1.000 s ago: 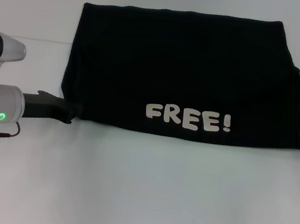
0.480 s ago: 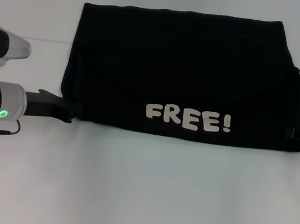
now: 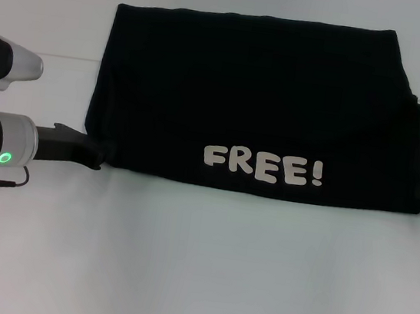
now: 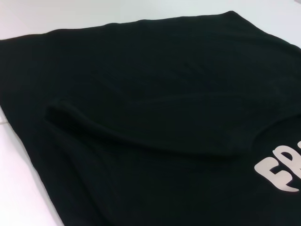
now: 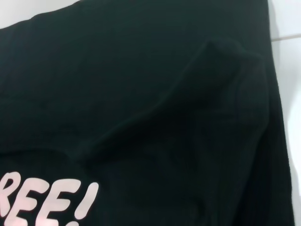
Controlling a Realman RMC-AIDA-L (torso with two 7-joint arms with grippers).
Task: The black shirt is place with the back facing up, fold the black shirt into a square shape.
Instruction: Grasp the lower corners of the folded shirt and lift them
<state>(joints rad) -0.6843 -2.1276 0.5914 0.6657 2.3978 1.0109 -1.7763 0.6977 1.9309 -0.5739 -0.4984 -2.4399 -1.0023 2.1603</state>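
Head view — black shirt (image 3: 265,94) lies folded, left tool (image 3: 94,156) touching its corner.

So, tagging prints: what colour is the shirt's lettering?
Cream "FREE!" lettering on the black shirt; clearest in the head view.

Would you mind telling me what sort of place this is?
Probably a lab or test bench: a plain white table, bare but for a black shirt, with the left tool at the shirt's corner.
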